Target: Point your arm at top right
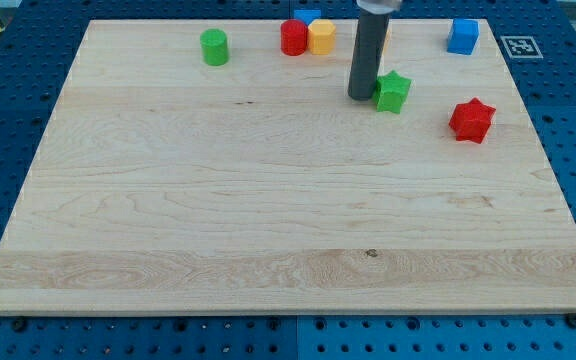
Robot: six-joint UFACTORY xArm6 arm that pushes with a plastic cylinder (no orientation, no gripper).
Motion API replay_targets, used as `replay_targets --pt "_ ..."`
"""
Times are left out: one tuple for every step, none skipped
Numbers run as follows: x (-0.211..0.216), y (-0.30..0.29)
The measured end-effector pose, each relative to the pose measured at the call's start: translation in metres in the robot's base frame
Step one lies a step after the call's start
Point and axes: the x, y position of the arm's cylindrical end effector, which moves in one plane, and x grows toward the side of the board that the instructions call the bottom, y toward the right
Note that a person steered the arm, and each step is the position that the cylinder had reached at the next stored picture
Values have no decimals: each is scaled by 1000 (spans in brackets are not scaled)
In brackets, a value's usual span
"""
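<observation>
Near the tabletop's [268, 220] upper middle, my tip [360, 97] touches the green star [393, 91] on its left side. As tool I have only a rod, nothing spreads or pinches. Top right corner, beside the blue cube [463, 35], is not yet reached, I judge.

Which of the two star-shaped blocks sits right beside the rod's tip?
The green star: it sits right beside my tip, on the view's right. The red star lies well apart.
</observation>
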Motion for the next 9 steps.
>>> replay_targets --pt "7 27" --pt "32 69" --pt "20 64" --pt "-13 61" --pt "-28 71" --pt "-43 96" --pt "-76 107" --pt "-116 102" --pt "-142 114"
